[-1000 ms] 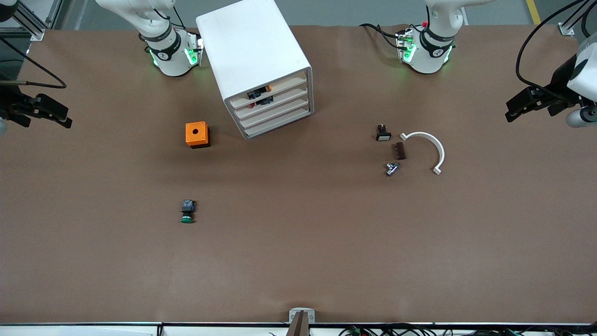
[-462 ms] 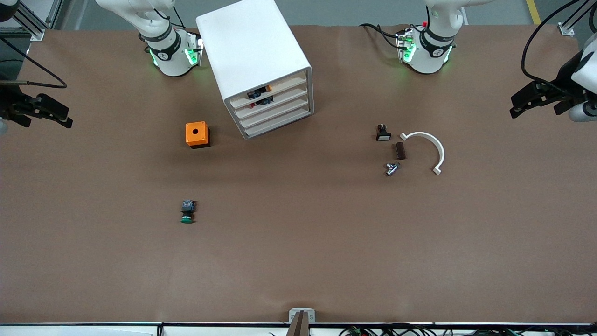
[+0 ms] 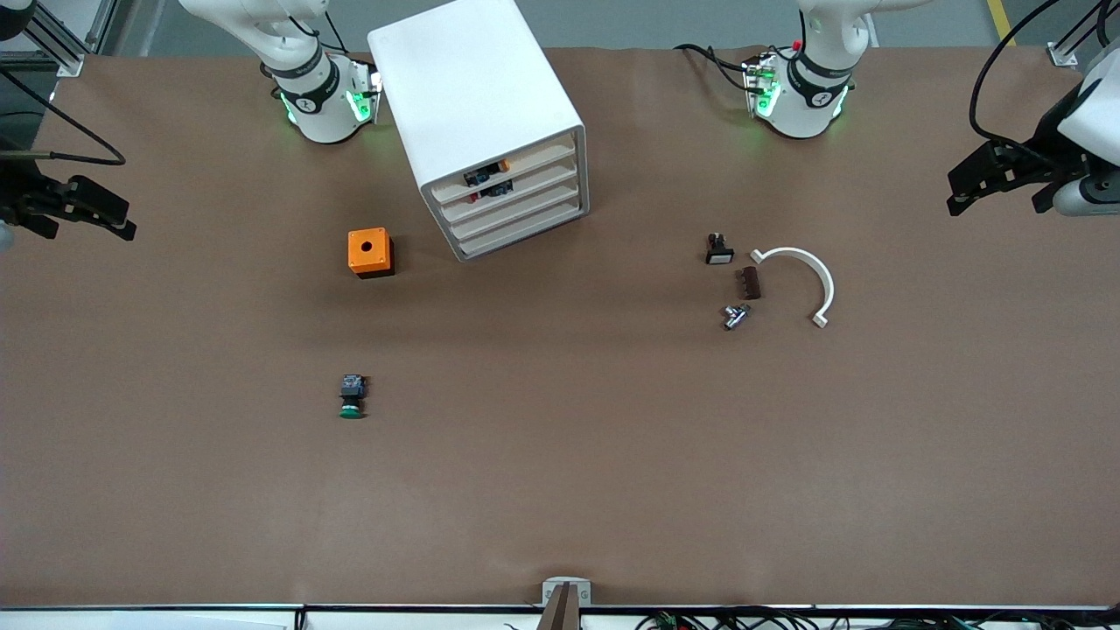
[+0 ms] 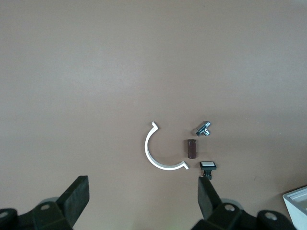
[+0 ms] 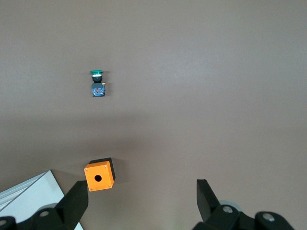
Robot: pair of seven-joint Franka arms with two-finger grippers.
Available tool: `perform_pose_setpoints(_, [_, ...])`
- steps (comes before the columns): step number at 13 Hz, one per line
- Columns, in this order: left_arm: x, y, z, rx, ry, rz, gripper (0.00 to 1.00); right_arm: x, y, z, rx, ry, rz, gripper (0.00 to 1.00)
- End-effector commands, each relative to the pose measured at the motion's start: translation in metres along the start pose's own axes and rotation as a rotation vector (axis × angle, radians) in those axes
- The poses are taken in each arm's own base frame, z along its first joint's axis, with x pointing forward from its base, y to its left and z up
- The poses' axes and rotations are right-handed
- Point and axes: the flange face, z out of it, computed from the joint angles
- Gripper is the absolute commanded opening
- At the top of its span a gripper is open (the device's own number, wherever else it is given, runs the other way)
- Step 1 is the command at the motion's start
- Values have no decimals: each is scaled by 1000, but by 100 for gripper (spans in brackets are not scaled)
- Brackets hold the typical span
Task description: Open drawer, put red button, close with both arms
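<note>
The white cabinet [image 3: 477,96] stands between the two arm bases, its front angled toward the left arm's end. The drawer [image 3: 535,181], second from the top, sits pushed in flush. A small dark part with a red spot, apparently the red button [image 3: 490,191], shows inside it. My left gripper [image 3: 958,194] hangs open over the left arm's end of the table, its fingers [image 4: 206,194] wide apart and holding nothing. My right gripper [image 3: 129,220] hangs open and empty over the right arm's end, with its fingers [image 5: 76,203] well apart.
An orange box [image 3: 370,252] stands beside the cabinet, and a green-capped button [image 3: 352,395] lies nearer the camera. Toward the left arm's end lie a white arc [image 3: 809,280], a brown cylinder [image 3: 750,283], a metal fitting [image 3: 735,315] and a white-topped button [image 3: 719,250].
The left gripper has drifted slightly over its end of the table. The right arm and everything on the table have stayed put.
</note>
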Motion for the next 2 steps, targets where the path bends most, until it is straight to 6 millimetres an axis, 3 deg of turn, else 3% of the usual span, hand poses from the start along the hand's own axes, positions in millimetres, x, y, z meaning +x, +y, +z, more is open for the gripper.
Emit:
perform_pose_setpoints(1, [-4,-6,-6,0,1,-4,100,-4,3,-7,11,10,-8,100])
perform_pose_setpoints(2, [-5,-7,-5,0,-2,-4,100,-3,6,-6,12,9,-3,100])
